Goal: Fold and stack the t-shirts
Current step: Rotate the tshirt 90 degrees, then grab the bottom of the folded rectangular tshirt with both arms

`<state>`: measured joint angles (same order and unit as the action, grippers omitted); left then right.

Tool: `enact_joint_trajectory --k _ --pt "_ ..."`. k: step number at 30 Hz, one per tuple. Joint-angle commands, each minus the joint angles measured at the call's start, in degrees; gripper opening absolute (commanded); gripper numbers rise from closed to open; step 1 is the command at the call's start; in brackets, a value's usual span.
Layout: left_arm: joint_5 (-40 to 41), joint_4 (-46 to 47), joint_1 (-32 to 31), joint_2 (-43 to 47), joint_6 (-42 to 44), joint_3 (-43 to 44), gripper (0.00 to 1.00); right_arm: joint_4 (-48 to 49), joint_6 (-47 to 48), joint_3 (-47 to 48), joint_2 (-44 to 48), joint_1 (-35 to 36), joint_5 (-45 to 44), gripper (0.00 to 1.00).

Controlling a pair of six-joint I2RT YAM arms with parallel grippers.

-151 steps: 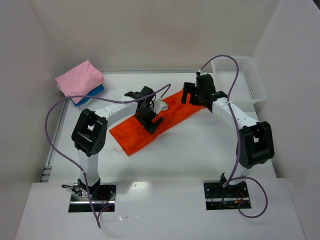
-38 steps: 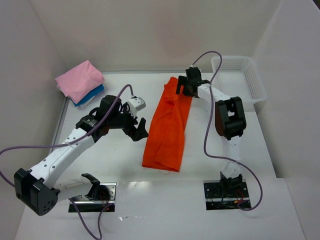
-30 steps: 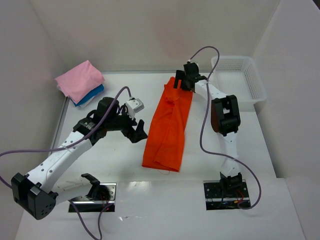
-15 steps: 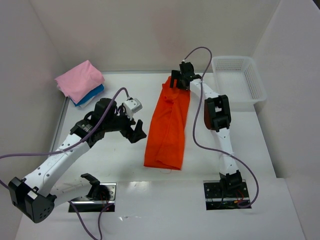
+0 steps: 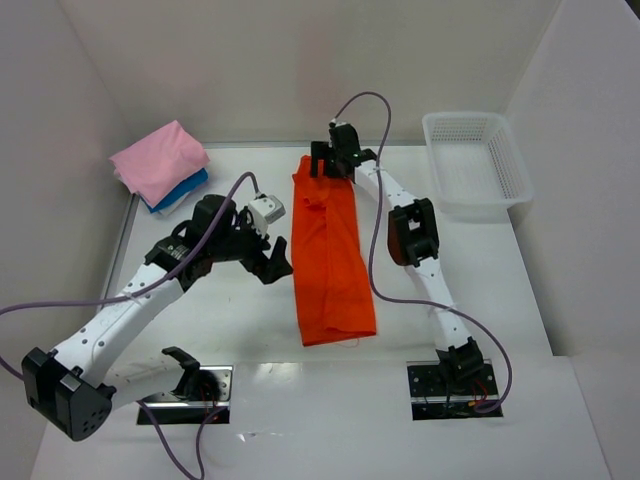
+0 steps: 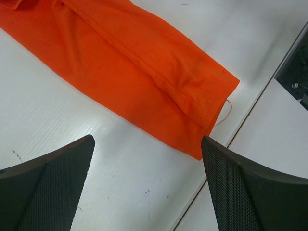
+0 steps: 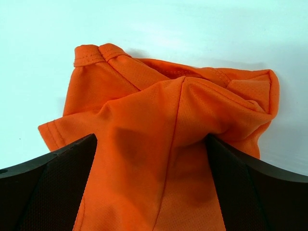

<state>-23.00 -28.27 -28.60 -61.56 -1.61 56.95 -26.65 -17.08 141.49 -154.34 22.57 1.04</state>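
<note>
Orange t-shirt [image 5: 333, 270]: its bunched far end sits inside the right gripper [image 5: 329, 166], jaws spread; lifting away could snag and unfold it. Left gripper [image 5: 275, 259] is likewise apart.

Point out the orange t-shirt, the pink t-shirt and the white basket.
orange t-shirt [image 5: 330, 260]: top external view, middle of the folded strip.
pink t-shirt [image 5: 158, 160]: top external view, centre of its top face.
white basket [image 5: 475, 165]: top external view, bare mesh floor.

Bright, even white light from above fills every view; shadows are soft and faint. Mild glare streaks the glossy bench [image 6: 250, 82] beside the orange t-shirt [image 6: 144, 72], whose weave shows sharply in the right wrist view.
</note>
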Motion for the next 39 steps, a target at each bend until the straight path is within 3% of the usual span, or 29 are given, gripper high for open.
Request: enact_joint_trajectory --k 1,6,11,15,21,26,31,39 --pt "0.8 1.7 0.4 -0.6 -1.1 0.2 0.99 -4.7 -0.2 1.6 2.0 -0.9 -3.8 1.00" --pt "3.4 2.3 0.4 -4.3 -4.4 1.3 0.99 1.6 -0.8 -14.3 14.8 -4.4 -2.5 1.00" --pt "1.4 2.8 0.9 -9.4 -8.6 3.6 0.99 3.6 2.8 -22.7 27.6 -6.3 -3.9 1.00" --pt "-1.7 6.8 0.4 -11.7 -13.4 2.7 0.99 9.0 5.2 -39.6 43.2 -6.3 -2.6 1.00" --pt "-2.6 5.3 -1.7 -8.8 -19.9 0.6 0.99 8.2 -1.4 -58.6 57.1 -6.3 2.6 1.00" --pt "-4.0 2.5 -2.3 -6.4 -25.0 -3.6 0.99 6.4 -9.5 -75.7 76.5 -6.3 5.7 1.00" --pt "-4.5 -0.7 -2.9 -9.4 -29.3 -4.9 0.99 -1.0 -16.3 -86.0 88.1 -1.0 5.7 1.00" --pt "-0.9 -2.7 -3.4 -8.1 -33.2 -9.8 0.99 -6.4 -36.9 -98.8 95.4 17.5 5.1 0.94"
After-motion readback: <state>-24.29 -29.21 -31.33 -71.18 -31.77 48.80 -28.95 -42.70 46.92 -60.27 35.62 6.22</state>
